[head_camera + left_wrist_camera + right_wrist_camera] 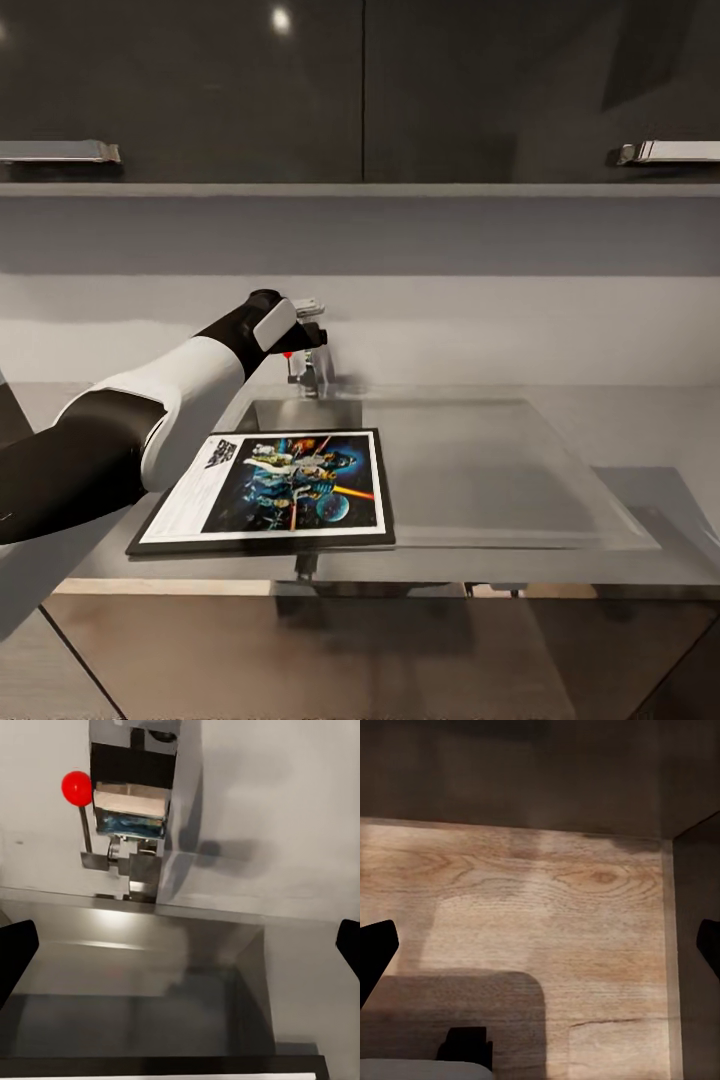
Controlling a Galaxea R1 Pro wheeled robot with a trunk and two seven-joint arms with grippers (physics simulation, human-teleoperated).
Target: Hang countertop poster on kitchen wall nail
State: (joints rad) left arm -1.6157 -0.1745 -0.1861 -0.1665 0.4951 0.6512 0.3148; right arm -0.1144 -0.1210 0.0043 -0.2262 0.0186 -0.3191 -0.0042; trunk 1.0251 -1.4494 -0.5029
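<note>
The poster [280, 485] lies flat on the grey kitchen countertop [640, 430], near its front edge, with its right part over the steel sink [480, 470]. It has a black frame, a white border and a dark blue scene with figures. My left gripper [312, 320] hovers past the poster's far edge, close to the tap [310, 372], and holds nothing. In the left wrist view the left gripper [180, 952] is open above the sink basin, and the poster's frame edge [165, 1069] runs beneath it. The right gripper [540, 949] is open over wood flooring.
Dark wall cabinets with steel handles [60, 152] [670, 152] hang above the counter. The tap [135, 810] has a lever with a red knob [76, 787]. Dark base cabinet fronts [300, 650] sit below the worktop. Beside the wood floor [547, 915] stands a dark panel [694, 945].
</note>
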